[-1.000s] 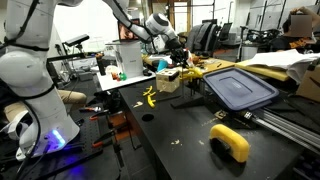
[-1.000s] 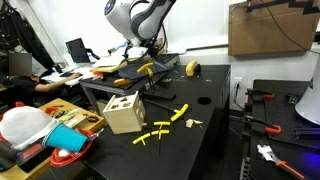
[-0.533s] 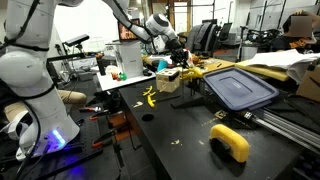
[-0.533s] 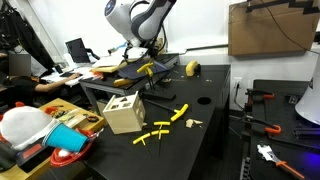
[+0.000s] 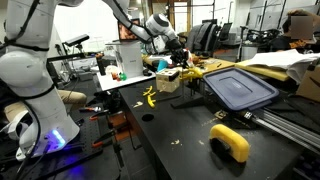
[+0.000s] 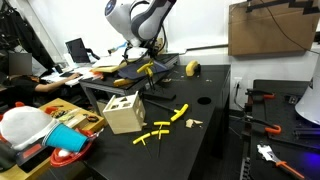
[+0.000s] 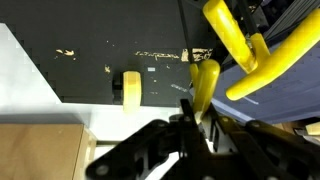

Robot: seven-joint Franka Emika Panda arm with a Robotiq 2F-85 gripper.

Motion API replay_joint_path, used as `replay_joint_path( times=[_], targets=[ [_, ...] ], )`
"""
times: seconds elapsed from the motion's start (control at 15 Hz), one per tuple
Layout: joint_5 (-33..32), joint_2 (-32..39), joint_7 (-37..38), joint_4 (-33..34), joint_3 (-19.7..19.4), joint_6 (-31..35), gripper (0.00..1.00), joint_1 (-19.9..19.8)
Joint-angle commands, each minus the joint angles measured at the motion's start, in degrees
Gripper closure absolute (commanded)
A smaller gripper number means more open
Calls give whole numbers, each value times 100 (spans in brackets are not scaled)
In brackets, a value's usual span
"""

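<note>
As I hold here, tool (image 7: 200, 118): clenched on one end of a yellow stick (image 7: 205, 82).
Stick: raised above the counter (image 7: 100, 35), between the box (image 7: 40, 155) and the lid (image 7: 290, 100).
Neighbours: two more sticks (image 7: 232, 45) up in the air, just beside mine.
Risk: I judge the end grip could let it swing or slip, and a careless move would knock the neighbours.
Writing: none I can read.

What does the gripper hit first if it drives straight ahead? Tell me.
Probably the blue lid near its edge; the yellow stick in the gripper would touch first. Depth is unclear.
</note>
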Motion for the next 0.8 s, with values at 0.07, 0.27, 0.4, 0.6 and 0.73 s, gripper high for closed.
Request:
replay_joint_path(
  times=[0.07,0.27,0.4,0.6,0.73],
  targets=[
    [96,-53,206,-82,22,210,96,-66],
    [96,-49,204,-81,18,218,96,-71],
    [105,-48,196,-82,18,221,96,-79],
    [125,-45,179,-82,22,216,96,-88],
    [136,-53,179,-91,23,213,96,-91]
  ],
)
